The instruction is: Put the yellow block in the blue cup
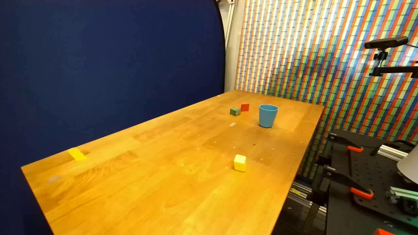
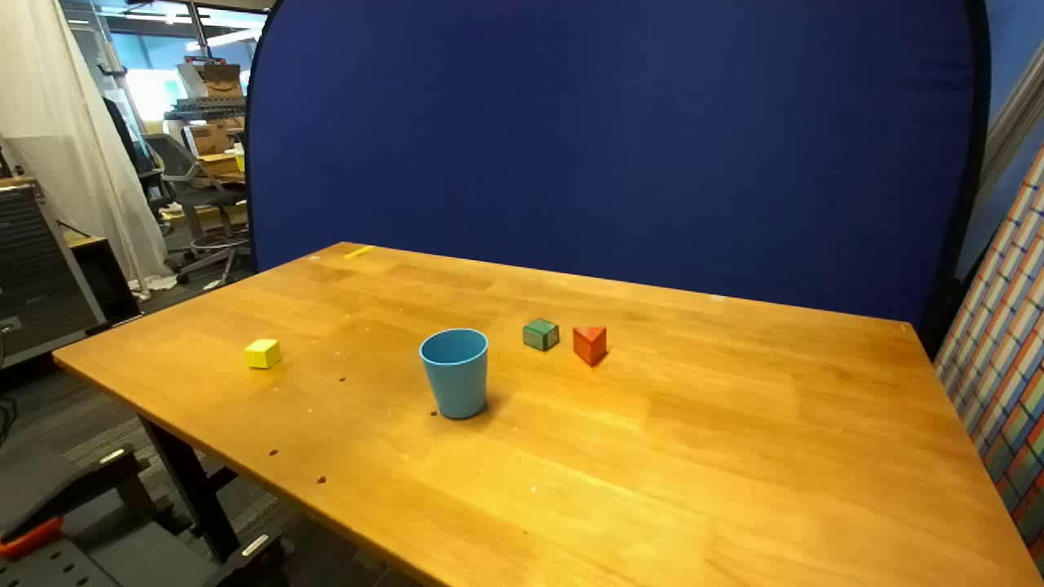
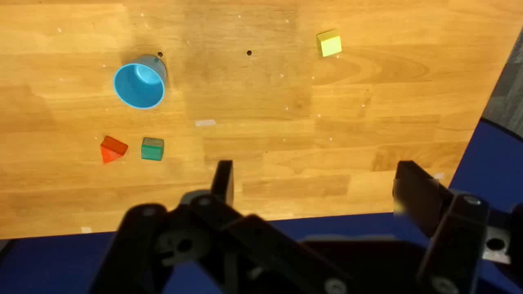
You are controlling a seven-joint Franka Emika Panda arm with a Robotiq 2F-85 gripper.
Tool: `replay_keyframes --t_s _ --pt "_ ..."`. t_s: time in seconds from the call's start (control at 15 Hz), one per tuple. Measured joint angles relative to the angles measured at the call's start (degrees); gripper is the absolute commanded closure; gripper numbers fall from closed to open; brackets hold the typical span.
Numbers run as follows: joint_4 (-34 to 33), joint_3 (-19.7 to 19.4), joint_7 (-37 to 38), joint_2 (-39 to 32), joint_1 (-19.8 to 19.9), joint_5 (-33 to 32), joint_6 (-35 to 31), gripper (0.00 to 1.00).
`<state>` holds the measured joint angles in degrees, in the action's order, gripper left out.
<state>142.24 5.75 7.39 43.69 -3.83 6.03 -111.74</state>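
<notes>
The yellow block (image 1: 240, 163) is a small bright cube standing alone on the wooden table; it also shows in an exterior view (image 2: 263, 354) and in the wrist view (image 3: 329, 43). The light-blue cup (image 1: 268, 116) stands upright on the table, apart from the block; it also shows in an exterior view (image 2: 457, 375) and in the wrist view (image 3: 139, 85). From the wrist view its visible inside looks empty. My gripper (image 3: 315, 162) is open with nothing between its fingers, high above the table. It shows only in the wrist view; both exterior views leave it out.
A green block (image 2: 541, 334) and a red triangular block (image 2: 590, 346) stand near the cup. Yellow tape (image 1: 77, 154) lies at the table's edge. A dark blue screen (image 2: 620, 147) stands along one table side. A black bench with orange-tipped clamps (image 1: 362, 192) is beside the table.
</notes>
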Motion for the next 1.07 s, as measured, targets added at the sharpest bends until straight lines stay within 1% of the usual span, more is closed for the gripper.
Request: replay_keyframes --t_s 0.4,0.6,0.8,1.07 --pt "-0.97 0.0 0.0 0.3 0.0 0.0 0.01 0.0" --pt "1.06 1.32 0.0 -1.54 -0.2 0.1 -1.6 0.0" --pt "4.94 4.76 0.12 -7.79 -2.58 2.37 -8.4 0.0" --pt "8.12 8.07 0.32 -19.49 -7.12 4.49 -18.99 0.0"
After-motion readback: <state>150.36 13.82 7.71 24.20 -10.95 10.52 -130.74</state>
